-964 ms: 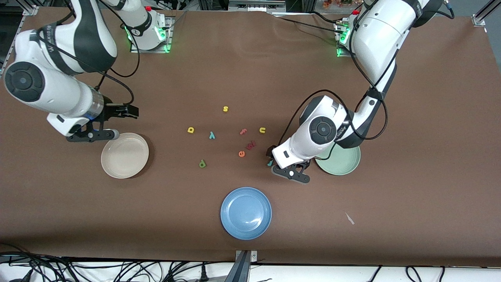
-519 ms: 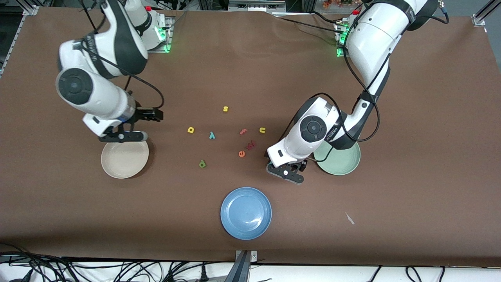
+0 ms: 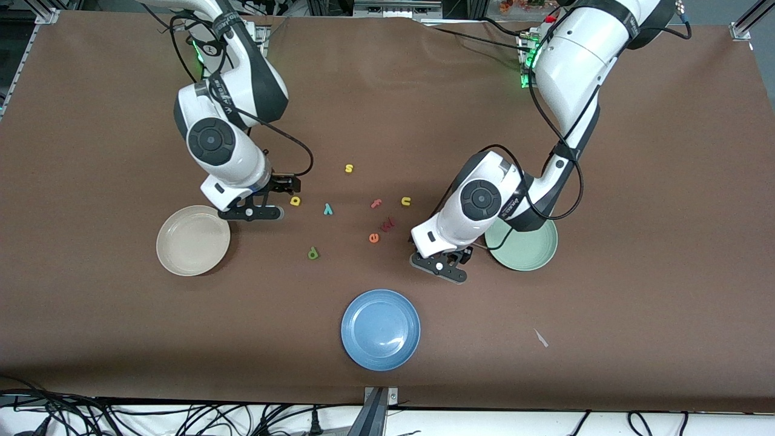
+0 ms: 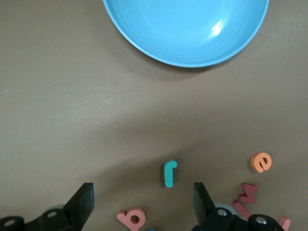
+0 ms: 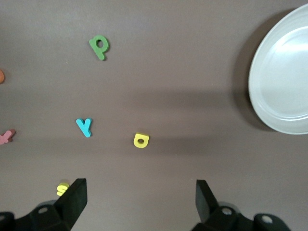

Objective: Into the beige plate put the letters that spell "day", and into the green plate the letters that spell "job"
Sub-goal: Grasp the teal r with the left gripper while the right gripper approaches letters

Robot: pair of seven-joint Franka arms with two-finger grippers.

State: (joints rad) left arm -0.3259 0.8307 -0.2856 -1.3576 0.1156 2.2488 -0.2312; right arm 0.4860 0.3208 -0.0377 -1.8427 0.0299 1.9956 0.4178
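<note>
Moved in from over the beige plate (image 3: 193, 240) with the right gripper (image 5: 139, 191), fingers spread, to the yellow round letter (image 3: 295, 200) at mid-frame; settled the left gripper (image 4: 143, 193), likewise spread, astride the light-blue "j" (image 4: 170, 173) beside the green plate (image 3: 533, 254), so both first picks look close.

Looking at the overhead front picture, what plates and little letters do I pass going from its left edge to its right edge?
beige plate → yellow round-bodied letter → green looped letter → teal "y" → yellow "s" → blue plate → yellow "u" → green plate
</note>
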